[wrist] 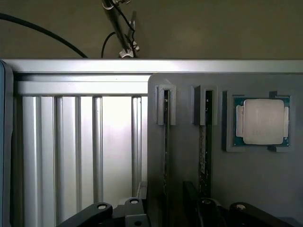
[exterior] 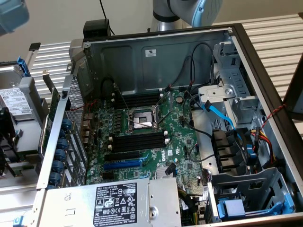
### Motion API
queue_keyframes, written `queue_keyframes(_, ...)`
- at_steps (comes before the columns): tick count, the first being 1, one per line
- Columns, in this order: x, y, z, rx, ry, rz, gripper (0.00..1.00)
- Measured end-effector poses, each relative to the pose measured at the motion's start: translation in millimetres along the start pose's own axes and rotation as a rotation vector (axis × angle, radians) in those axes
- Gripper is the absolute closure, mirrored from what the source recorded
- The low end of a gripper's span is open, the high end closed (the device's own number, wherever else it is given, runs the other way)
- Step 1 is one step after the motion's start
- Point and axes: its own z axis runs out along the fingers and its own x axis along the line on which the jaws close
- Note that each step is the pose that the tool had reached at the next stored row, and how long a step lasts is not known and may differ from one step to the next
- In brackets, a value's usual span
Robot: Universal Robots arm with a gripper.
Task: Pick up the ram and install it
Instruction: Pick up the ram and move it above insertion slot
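Slatted aluminium bench (wrist: pixel 80 151), plain beige wall behind.

Item 1. Holder (wrist: pixel 184 156): a flat grey block lying on the bench. It has two narrow grooves and a square recess, so each part sits in a known spot with its upper edge free for a grasp.

Item 2. Ram (wrist: pixel 166 142): stands on edge in the groove nearer the bare slats, and a clip brackets its far end.
- Long axis: runs along the groove, parallel to the slats, from the clip toward the gripper.
- Facing: thin edge up toward the wrist camera, broad faces out to the sides.
- Status: not yet lifted.

Item 3. Second strip (wrist: pixel 206 142): sits the same way in the neighbouring groove, beside the CPU (wrist: pixel 262 120).

Item 4. Gripper (wrist: pixel 170 213): poised above the near end of the ram.
- Jaws: spread wide, pinching nothing.
- Fingers: they appear to stand one to each side of the ram, which would suit a grasp across its faces.

Item 5. Case (exterior: pixel 156 52): lies open on its side on the bench in the exterior view, so the board (exterior: pixel 180 127) faces up.
- Slots (exterior: pixel 137 142): long and black beside the socket, with no strip seated as far as can be told.
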Motion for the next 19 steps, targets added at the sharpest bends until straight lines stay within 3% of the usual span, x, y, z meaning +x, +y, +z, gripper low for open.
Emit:
queue_keyframes(6,-1.7,0.9,3.8,-0.0010,0.0000,0.000,0.58)
queue_keyframes(14,-2.1,1.9,6.2,-0.0074,0.0002,0.000,0.58)
queue_keyframes(16,-2.1,1.9,6.8,-0.0075,0.0001,0.000,0.60)
queue_keyframes(19,-2.2,1.9,7.2,-0.0076,0.0002,0.000,0.73)
